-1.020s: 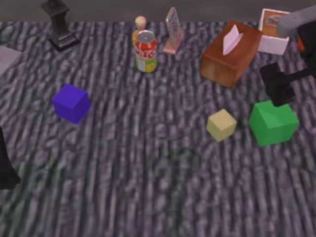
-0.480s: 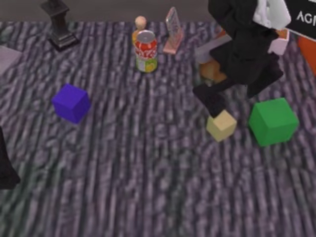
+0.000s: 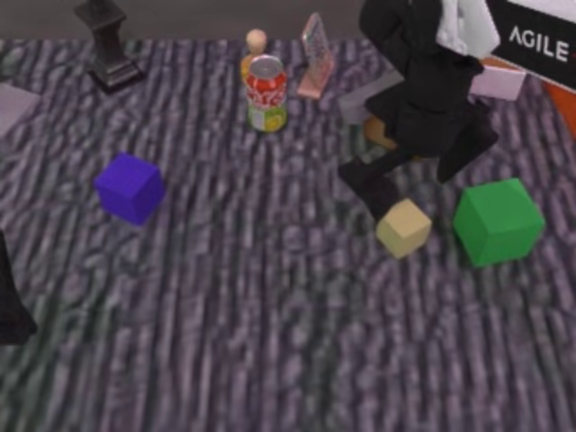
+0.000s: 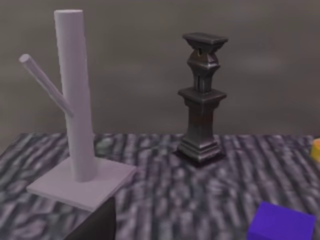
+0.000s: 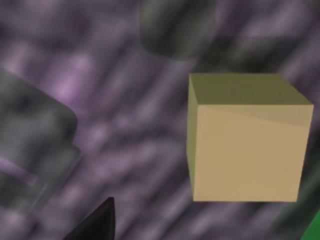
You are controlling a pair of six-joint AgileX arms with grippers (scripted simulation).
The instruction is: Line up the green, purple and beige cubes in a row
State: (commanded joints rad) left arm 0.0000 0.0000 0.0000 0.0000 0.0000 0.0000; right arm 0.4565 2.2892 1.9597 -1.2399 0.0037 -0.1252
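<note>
1. Nearest thing in the top view is the left arm (image 3: pixel 11 297), just a dark lump at the near left edge of the table, parked. Can't tell whether its gripper is released or clenched, nothing of the fingers shows clearly.
2. The table (image 3: pixel 270 342) has a purple-grey ribbed cloth on it, and the near half is bare fabric.
3. Around the middle you get the cubes. The beige cube (image 3: pixel 403 228) is right of centre, flat on the cloth, with the green cube (image 3: pixel 498 221) just beside it on its right, a small gap between, not touching.
4. The purple cube (image 3: pixel 130 187) is way over on the left, well apart from the other two. It also peeks into the left wrist view (image 4: pixel 281 224).
5. The right gripper (image 3: pixel 373 184) hangs just on the far-left side of the beige cube, and the rest of the arm rises behind it toward the far right. In the right wrist view the beige cube (image 5: pixel 247 137) fills a lot of the frame with one dark fingertip (image 5: pixel 97 220) off to one side of it, clear of it. So it's gripping nothing, but open or closed, honestly can't tell.
6. Far row, left to right: a dark pedestal figure (image 3: pixel 108 40), a red and yellow soda can (image 3: pixel 266 93) with a small bottle (image 3: pixel 255 43) behind it, and a thin pink-based stand (image 3: pixel 315 56).
7. The left wrist view also shows a pale branched rack (image 4: pixel 75 125) on a flat base beside the pedestal.
</note>
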